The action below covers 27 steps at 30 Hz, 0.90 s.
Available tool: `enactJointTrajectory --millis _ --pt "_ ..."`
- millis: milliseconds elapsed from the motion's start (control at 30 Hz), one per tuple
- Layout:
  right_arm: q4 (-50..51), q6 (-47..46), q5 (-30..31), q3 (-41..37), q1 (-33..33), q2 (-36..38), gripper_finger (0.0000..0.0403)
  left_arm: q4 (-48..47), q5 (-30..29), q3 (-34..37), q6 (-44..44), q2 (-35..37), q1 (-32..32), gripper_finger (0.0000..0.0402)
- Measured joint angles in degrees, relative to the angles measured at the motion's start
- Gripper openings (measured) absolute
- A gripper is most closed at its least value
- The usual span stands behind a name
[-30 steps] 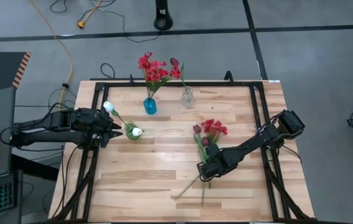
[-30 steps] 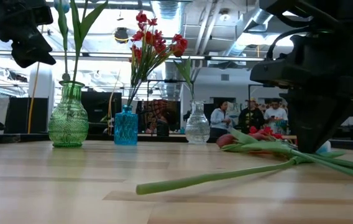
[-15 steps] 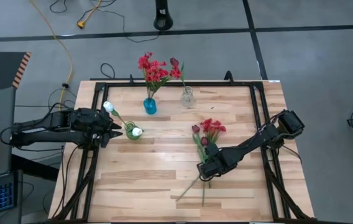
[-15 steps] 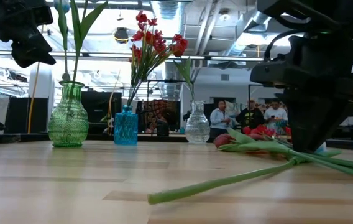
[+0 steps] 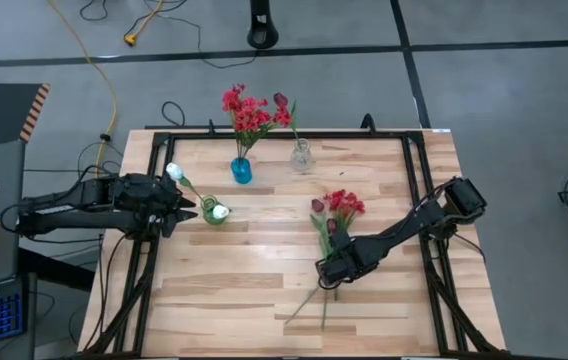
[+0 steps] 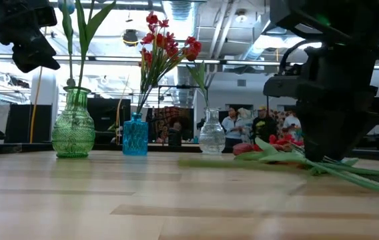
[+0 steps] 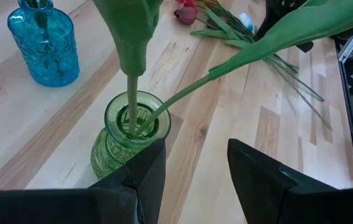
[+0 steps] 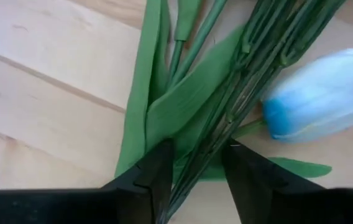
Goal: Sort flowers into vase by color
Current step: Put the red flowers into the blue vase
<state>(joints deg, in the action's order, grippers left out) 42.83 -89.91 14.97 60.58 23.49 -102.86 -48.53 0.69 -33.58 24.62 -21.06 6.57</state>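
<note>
Approx. half done: white tulips in green vase, pile right of it unsorted w/ right gripper spread astride stems, left gripper parted, empty.

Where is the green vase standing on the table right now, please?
In the high view, the green vase stands on the table's left side, just in front of the left tool, with the blue vase behind it.

counter: pale wood planks, sitting inside a black frame;
green vase: standing near the left edge;
blue vase: standing at the back;
clear vase: standing beside it;
flowers: lying loose right of centre
</note>
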Motion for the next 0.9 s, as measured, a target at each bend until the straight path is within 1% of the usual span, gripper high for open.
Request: enactJointTrajectory --millis 100,233,567,833,900 --pt "0.23 0.0 -0.25 0.0 -0.22 0.21 0.0147 0.0 -0.02 -0.02 0.02 0.0 0.0 0.016" --pt "0.25 1.53 -2.01 0.0 -0.44 0.21 0.0126 0.0 -0.07 -0.02 0.02 0.0 0.0 0.016" --pt "0.21 1.77 -2.5 0.0 -0.42 0.21 0.0097 0.0 -0.07 -0.02 0.02 0.0 -0.01 0.016" --pt "0.32 2.16 -2.9 0.03 -0.42 0.6 0.0061 0.0 -0.07 -0.02 0.02 0.0 -0.01 0.016" --pt "0.96 3.46 -3.14 0.7 -0.39 0.66 0.0053 0.0 -0.07 -0.02 0.02 0.0 0.0 0.016"
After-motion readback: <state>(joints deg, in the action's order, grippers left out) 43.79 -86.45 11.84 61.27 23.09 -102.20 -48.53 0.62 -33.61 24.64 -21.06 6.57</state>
